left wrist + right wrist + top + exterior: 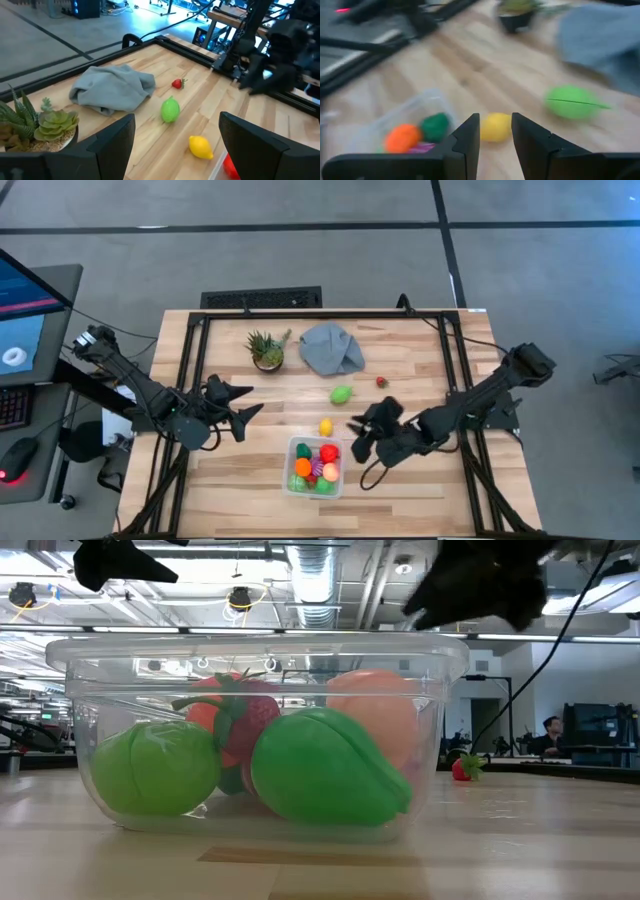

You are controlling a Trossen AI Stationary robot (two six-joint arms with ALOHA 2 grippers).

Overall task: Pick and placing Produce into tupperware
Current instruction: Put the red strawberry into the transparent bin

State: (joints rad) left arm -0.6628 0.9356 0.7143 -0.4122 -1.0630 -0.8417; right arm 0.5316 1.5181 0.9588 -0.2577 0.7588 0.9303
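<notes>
The clear tupperware (pixel 314 467) sits near the table's near edge and holds several toy produce pieces: green, red, orange and pink (pixel 320 765). Outside it, on the wood, lie a yellow lemon (pixel 325 426), a green lime (pixel 341 394) and a small red strawberry (pixel 381 382). My right gripper (pixel 356 438) hovers open just right of the lemon. In the right wrist view the lemon (pixel 495 126) shows beyond the narrow gap between the fingers (pixel 470 135), untouched. My left gripper (pixel 240 405) is open, left of the lemon, holding nothing (pixel 175 150).
A crumpled grey cloth (pixel 332 348) and a spiky potted plant (pixel 266 350) stand toward the far edge. A black frame (pixel 190 380) runs along the table's sides. Bare wood lies right of the container. People and desks show in the room behind (pixel 550 735).
</notes>
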